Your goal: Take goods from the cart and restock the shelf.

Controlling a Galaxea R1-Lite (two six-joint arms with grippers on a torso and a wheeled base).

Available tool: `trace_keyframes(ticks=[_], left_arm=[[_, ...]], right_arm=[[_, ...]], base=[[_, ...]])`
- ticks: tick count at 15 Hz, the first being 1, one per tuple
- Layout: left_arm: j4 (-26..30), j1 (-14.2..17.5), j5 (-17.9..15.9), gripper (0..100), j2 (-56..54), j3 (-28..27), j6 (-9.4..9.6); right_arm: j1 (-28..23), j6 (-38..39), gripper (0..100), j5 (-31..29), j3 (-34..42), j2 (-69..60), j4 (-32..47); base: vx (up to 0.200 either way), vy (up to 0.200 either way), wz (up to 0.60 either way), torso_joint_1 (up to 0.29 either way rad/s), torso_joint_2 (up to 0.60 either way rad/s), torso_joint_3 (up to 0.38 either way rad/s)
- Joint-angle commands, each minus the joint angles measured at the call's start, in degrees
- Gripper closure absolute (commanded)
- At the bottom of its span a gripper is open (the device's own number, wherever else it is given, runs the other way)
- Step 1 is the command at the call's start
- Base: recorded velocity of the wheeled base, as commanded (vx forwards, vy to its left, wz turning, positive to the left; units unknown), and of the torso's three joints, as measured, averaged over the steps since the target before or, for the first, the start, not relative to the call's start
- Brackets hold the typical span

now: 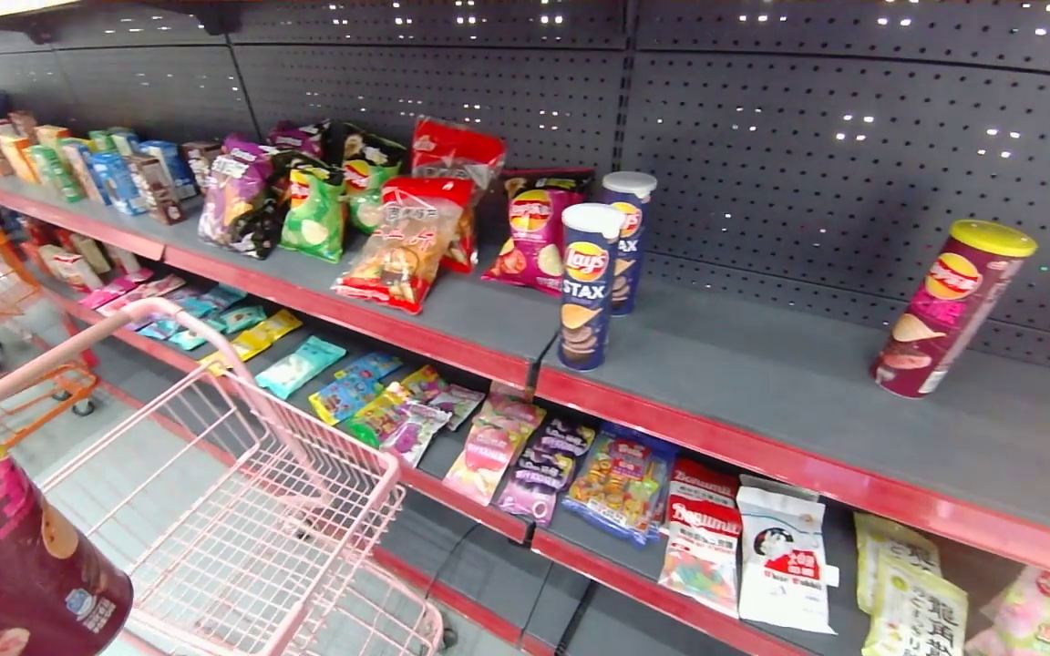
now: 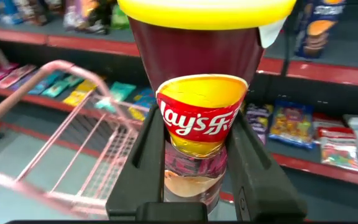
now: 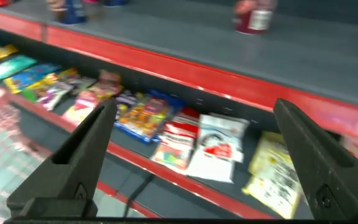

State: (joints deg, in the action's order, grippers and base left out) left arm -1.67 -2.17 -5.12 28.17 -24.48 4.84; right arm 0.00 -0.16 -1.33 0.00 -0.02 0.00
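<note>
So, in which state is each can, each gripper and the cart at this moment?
Maroon chip can with yellow plastic lid: held in the air, lid on.
Left gripper: shut on this can.
Right gripper: open, holding nothing.
Second maroon chip can: standing on the grey shelf, lid on.
Two dark blue chip cans with white lids: standing upright, lids on.
Pink wire cart: parked beside the shelf.

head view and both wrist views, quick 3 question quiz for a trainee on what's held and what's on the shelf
1. True or false: the left gripper is shut on a maroon chip can.
2. How many blue cans stand on the upper shelf? A one, B two, C four.
3. Fill in: the right gripper is ____ and holds nothing.

Key: 1 true; 2 B; 3 open.
</note>
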Motion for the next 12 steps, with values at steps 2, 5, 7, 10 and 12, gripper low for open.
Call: trace_keyframes(ticks=[2,5,7,10,12], left_arm=[[0.00,-0.03,-0.15,100,-0.66,0.75,-0.01],[2.90,-0.03,-0.15,100,-3.30,1.63,-0.01],[4.75,-0.03,-0.07,100,-4.18,1.45,-0.01],[5.01,-0.03,0.02,100,-4.71,1.19,-0.01],[5.45,-0.20,-0.07,100,-5.23,1.54,0.35]], right_arm=[[0.00,-0.02,0,0.01,0.00,0.02,0.00],[0.00,-0.02,0,0.01,0.00,0.02,0.00],[0.00,-0.02,0,0.01,0.00,0.02,0.00],[0.00,-0.02,0,0.01,0.00,0.02,0.00],[0.00,-0.02,0,0.01,0.00,0.02,0.00]], base=[[0.000,0.000,-0.60,0.010,0.00,0.009],[0.000,0.000,-0.60,0.004,0.00,0.001],[0.000,0.000,-0.60,0.000,0.00,0.002],[0.000,0.000,-0.20,0.001,0.00,-0.001],[0.000,0.000,0.00,0.000,0.00,0.000]])
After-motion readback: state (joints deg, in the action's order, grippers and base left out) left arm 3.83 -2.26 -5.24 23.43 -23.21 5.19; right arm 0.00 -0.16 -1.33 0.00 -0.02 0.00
